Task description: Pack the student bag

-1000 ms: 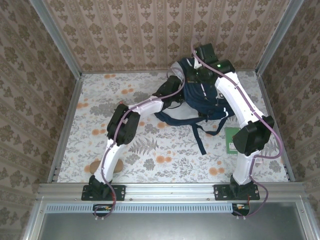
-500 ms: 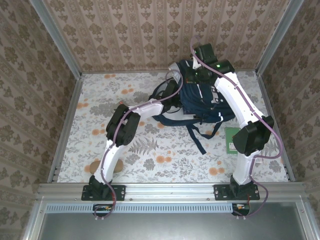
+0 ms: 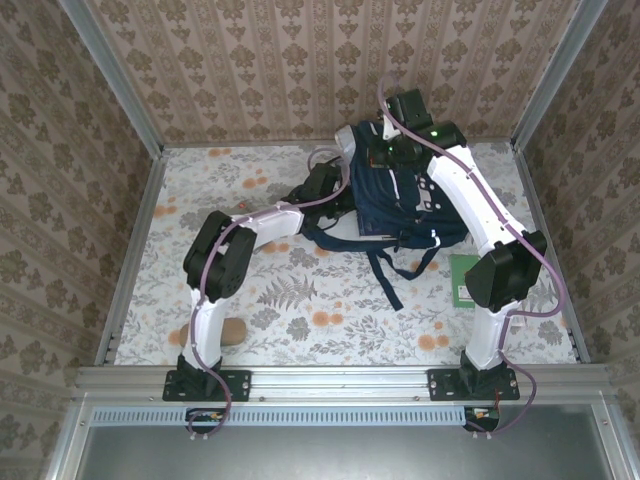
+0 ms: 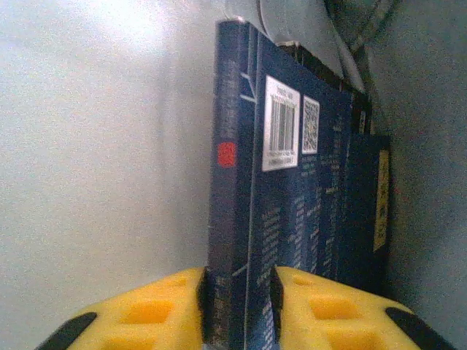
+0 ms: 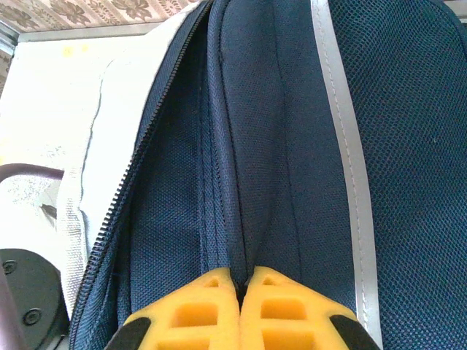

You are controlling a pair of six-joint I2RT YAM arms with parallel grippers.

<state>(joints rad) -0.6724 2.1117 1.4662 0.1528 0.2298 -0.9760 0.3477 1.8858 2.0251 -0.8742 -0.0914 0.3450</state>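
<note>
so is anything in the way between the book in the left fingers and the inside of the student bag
Nothing visible blocks it. The right fingers pinch the student bag fabric beside the open zip, and the blue book clamped in the left fingers faces a pale gap, apparently the bag's inside.

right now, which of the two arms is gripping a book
The left arm: its fingers clamp a navy book with a barcode sticker. The right arm's fingers pinch only a fold of the student bag beside its zip.
</note>
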